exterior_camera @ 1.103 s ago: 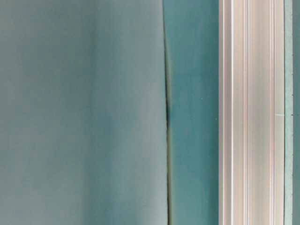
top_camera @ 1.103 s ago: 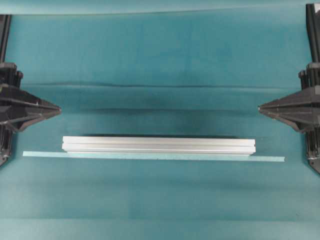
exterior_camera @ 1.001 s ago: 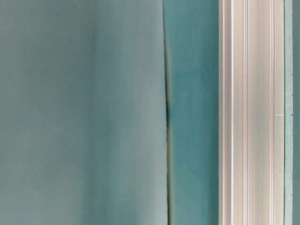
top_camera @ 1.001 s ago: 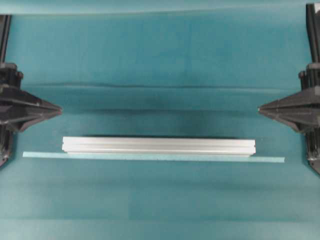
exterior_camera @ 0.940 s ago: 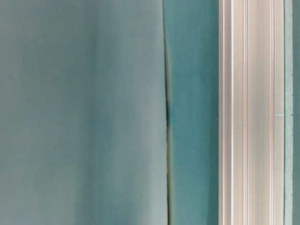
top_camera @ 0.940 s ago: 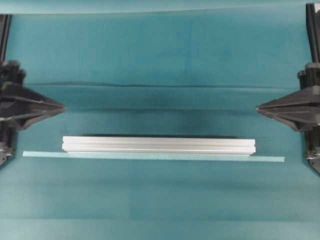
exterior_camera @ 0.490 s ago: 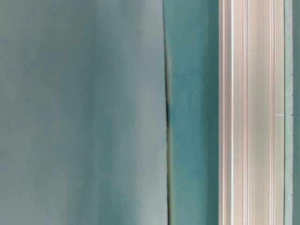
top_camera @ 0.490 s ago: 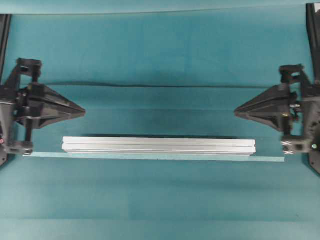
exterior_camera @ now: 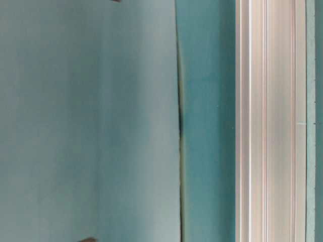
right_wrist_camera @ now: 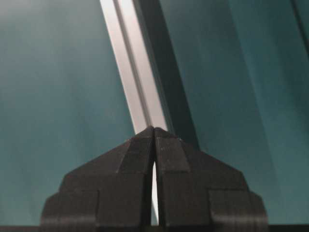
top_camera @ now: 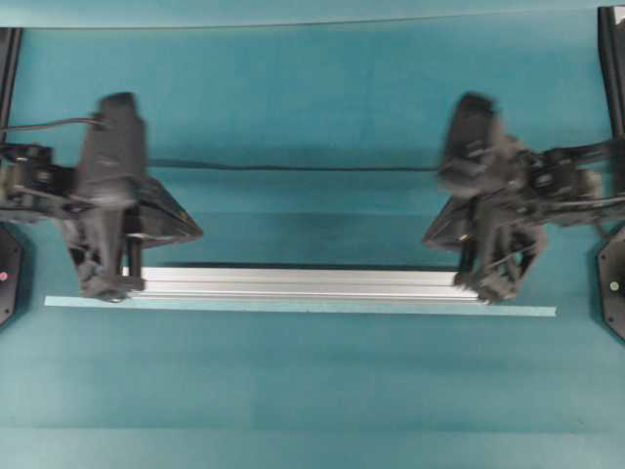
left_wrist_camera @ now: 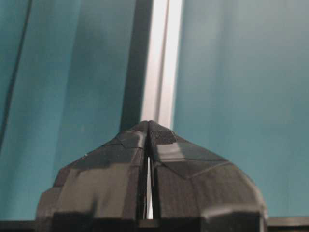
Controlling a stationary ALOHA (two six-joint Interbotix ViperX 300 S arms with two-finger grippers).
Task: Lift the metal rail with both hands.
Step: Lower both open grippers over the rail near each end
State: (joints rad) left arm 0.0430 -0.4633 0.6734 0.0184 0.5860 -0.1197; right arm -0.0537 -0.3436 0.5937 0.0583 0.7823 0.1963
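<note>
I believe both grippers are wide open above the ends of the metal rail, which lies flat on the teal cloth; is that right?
Not quite: the left gripper and right gripper are shut, fingertips together, as both wrist views show. The metal rail does lie flat on the teal cloth.

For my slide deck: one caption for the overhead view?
Both grippers, left and right, shut, poised near the ends of the metal rail on teal cloth.

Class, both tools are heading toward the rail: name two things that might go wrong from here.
1. Both the left tool and right tool are shut; unless they open, they may strike the metal rail rather than straddle it.
2. The pale strip lies beside the rail and might get pinched too.
</note>
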